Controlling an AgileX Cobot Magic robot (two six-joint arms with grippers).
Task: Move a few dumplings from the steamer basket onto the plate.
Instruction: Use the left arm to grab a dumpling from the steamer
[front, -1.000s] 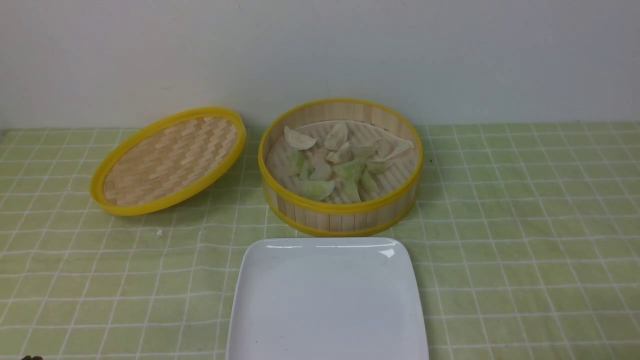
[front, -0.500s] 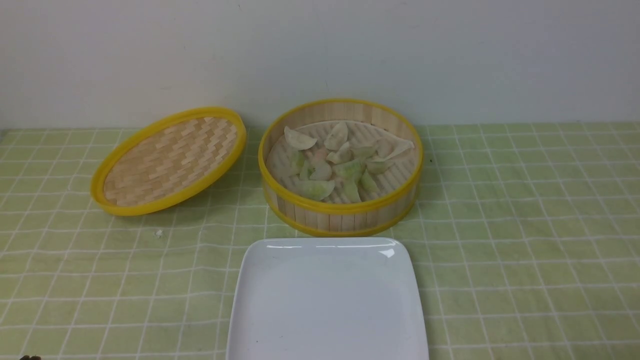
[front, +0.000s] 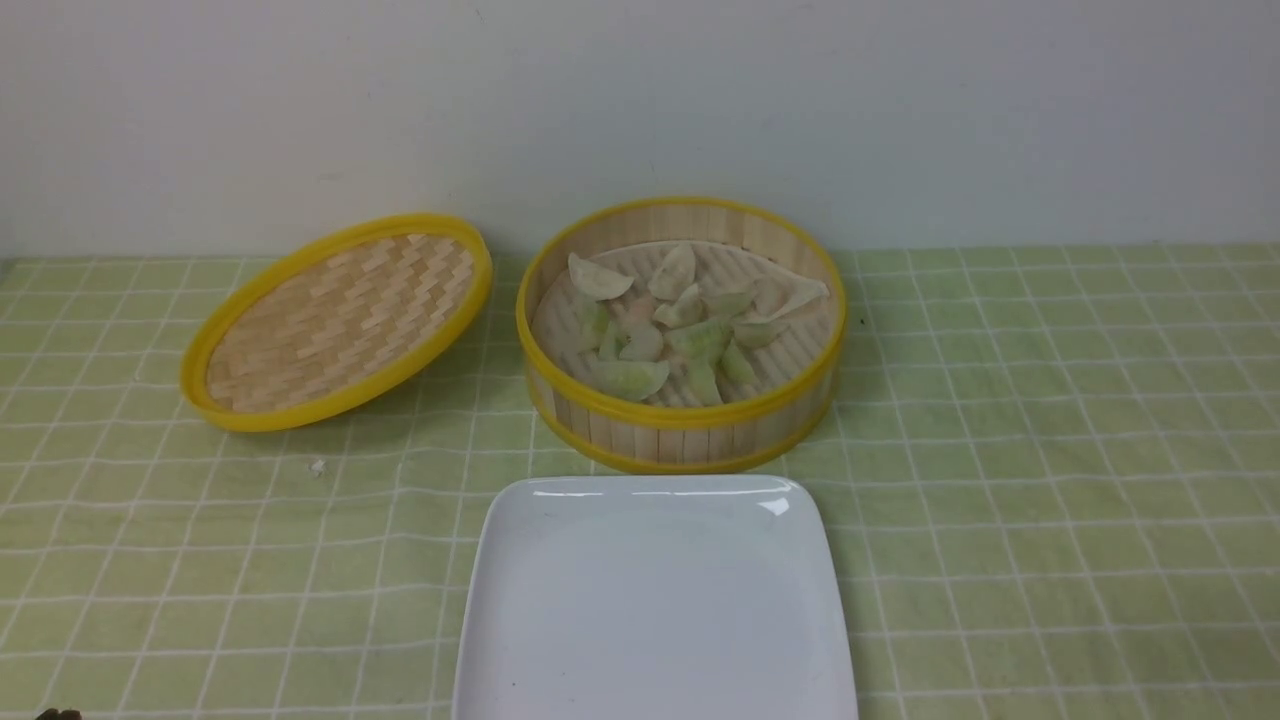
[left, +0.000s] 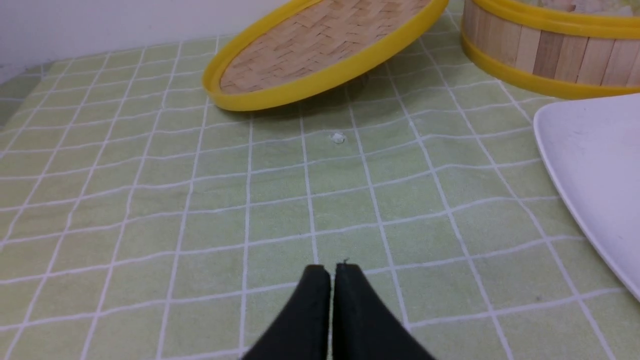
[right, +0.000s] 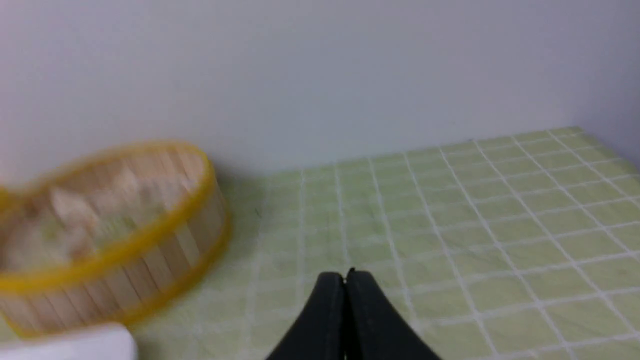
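The steamer basket (front: 680, 425) stands at the back middle of the table, open, with several pale greenish dumplings (front: 680, 325) on its slatted floor. The white plate (front: 655, 610) lies bare just in front of it. My left gripper (left: 331, 270) is shut and empty, low over the cloth, left of the plate (left: 595, 170) and short of the basket (left: 545, 55). My right gripper (right: 345, 276) is shut and empty over the cloth to the right of the basket (right: 150, 250), which is blurred there. Neither gripper shows clearly in the front view.
The flat woven lid (front: 335, 320) with a yellow rim leans tilted left of the basket; it also shows in the left wrist view (left: 320, 50). A small white crumb (front: 318, 466) lies on the green checked cloth (front: 1050, 480). A wall closes the back.
Nothing moves in the front view; basket, lid and plate stay put. The blur in the right wrist view suggests that arm is moving.
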